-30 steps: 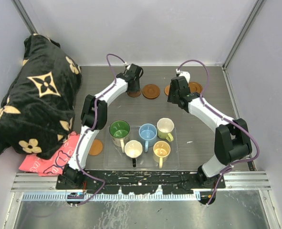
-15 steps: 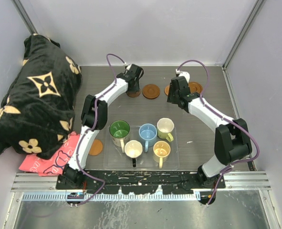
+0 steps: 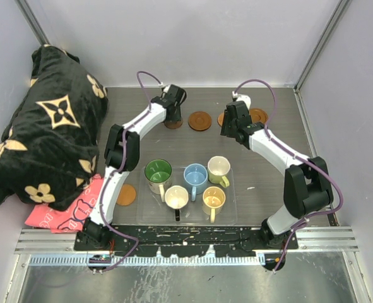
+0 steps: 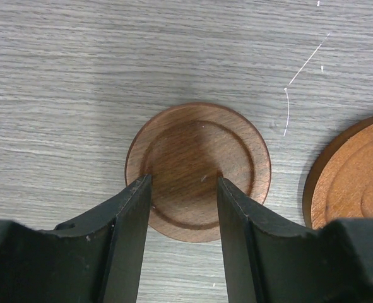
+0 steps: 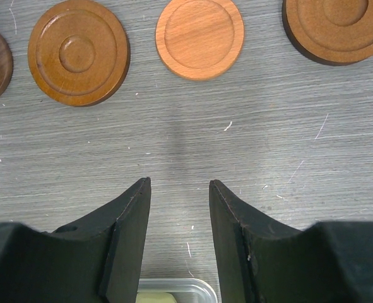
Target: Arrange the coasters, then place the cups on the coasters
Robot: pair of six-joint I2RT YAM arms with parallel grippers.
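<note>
Left gripper [image 4: 182, 189] was noted half-open, empty, poised over coaster [image 4: 197, 151]; alignment with neighbour [image 4: 356, 170] was judged key.

A robotics lab test cell. A grey wood-grain bench [image 3: 257, 184] is boxed in by plain white panels [image 3: 192, 38] on aluminium struts [image 3: 319, 47]. Two white-and-black robot arms, the left arm [image 3: 126, 148] and the right arm [image 3: 271, 148], are bolted to a metal rail [image 3: 186, 235] at its near edge, trailing purple cables [image 3: 262, 82].
</note>
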